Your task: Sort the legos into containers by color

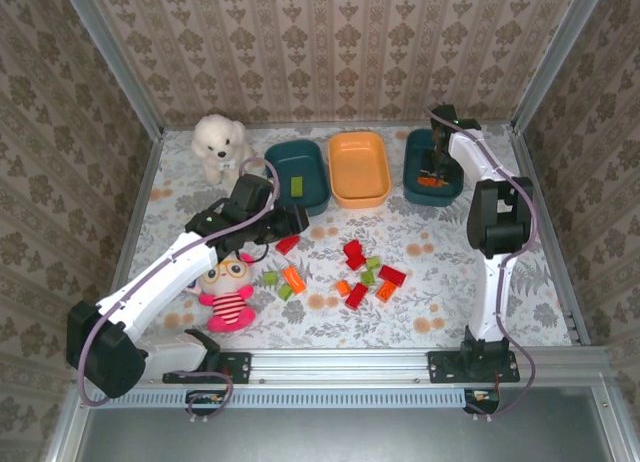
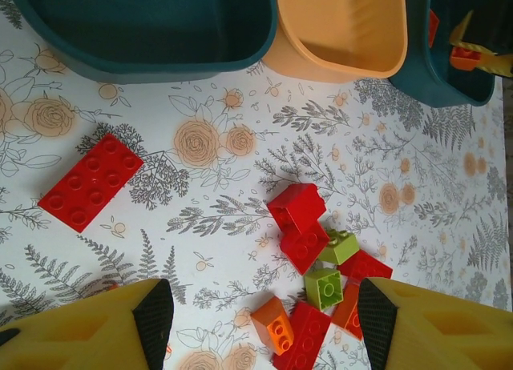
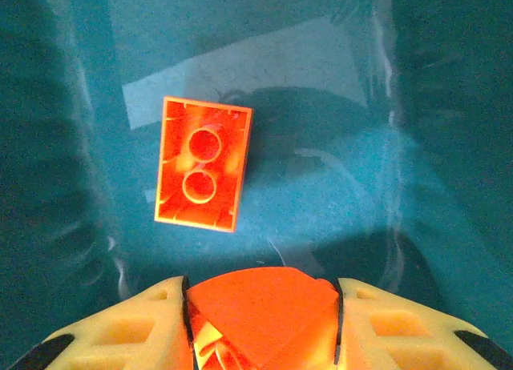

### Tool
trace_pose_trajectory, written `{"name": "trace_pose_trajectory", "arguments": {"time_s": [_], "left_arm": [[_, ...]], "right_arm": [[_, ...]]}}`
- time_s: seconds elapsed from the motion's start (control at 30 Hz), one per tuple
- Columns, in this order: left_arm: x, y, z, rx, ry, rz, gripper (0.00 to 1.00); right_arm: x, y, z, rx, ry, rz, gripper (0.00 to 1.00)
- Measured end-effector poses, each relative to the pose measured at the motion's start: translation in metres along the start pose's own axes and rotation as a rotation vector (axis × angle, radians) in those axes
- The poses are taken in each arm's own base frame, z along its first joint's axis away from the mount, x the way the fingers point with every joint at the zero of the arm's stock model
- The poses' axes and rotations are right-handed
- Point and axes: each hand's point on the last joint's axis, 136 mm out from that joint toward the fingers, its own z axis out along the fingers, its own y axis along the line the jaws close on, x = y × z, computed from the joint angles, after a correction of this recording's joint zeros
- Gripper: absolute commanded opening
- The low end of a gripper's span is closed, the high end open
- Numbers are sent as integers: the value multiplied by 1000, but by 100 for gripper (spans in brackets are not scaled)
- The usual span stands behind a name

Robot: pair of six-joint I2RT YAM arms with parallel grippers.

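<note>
As the right tool (image 3: 262, 322) clamps an orange brick (image 3: 256, 294) inside a teal tub (image 3: 417, 106), release seems next; the left tool (image 2: 264, 314) gapes empty.

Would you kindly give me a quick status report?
Left hand open above loose legos. Right hand shut on orange lego in right teal tub. Doll lies beside legos.

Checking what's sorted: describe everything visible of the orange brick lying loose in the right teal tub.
The orange brick is small, rectangular glossy plastic, lying upside down: its hollow underside faces up, showing two round tubes. It rests flat on the floor of the teal tub, clear of the walls and apart from the second orange brick between the right fingers.
</note>
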Motion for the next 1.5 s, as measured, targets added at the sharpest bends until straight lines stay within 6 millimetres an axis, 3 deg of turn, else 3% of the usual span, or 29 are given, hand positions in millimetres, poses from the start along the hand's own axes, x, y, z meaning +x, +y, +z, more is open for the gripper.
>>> {"name": "trace_pose_trajectory", "arguments": {"time_s": [0.1, 0.33, 0.53, 0.63, 0.77, 0.83, 0.93, 1.0, 1.13, 1.27, 1.37, 1.5], "left_arm": [[2, -1, 0, 2, 3, 5, 66], [4, -2, 1, -3, 5, 13, 66], [5, 4, 1, -29, 11, 18, 66], [5, 5, 1, -32, 10, 21, 66], [7, 6, 6, -42, 25, 31, 66], [9, 5, 12, -47, 44, 46, 66], [15, -2, 26, -50, 95, 77, 67], [19, -8, 39, -56, 132, 96, 67], [27, -10, 59, -115, 187, 112, 68], [35, 14, 60, -239, 213, 97, 74], [35, 36, 59, -336, 238, 107, 76], [35, 64, 69, -427, 288, 181, 77]], "right_arm": [[1, 1, 11, 11, 30, -1, 43], [3, -1, 14, 22, 56, 14, 69], [-2, 1, 1, 10, 28, 17, 72], [-16, 6, -31, -22, -48, 14, 71], [-37, 24, -113, -124, -245, 0, 69], [-36, 36, -158, -203, -353, -13, 69], [-8, 54, -218, -337, -477, -42, 71], [21, 63, -234, -409, -504, -69, 70], [85, 75, -221, -486, -436, -136, 71], [148, 81, -192, -532, -307, -201, 72], [182, 83, -185, -574, -248, -235, 72], [202, 83, -199, -638, -241, -247, 75]]}}
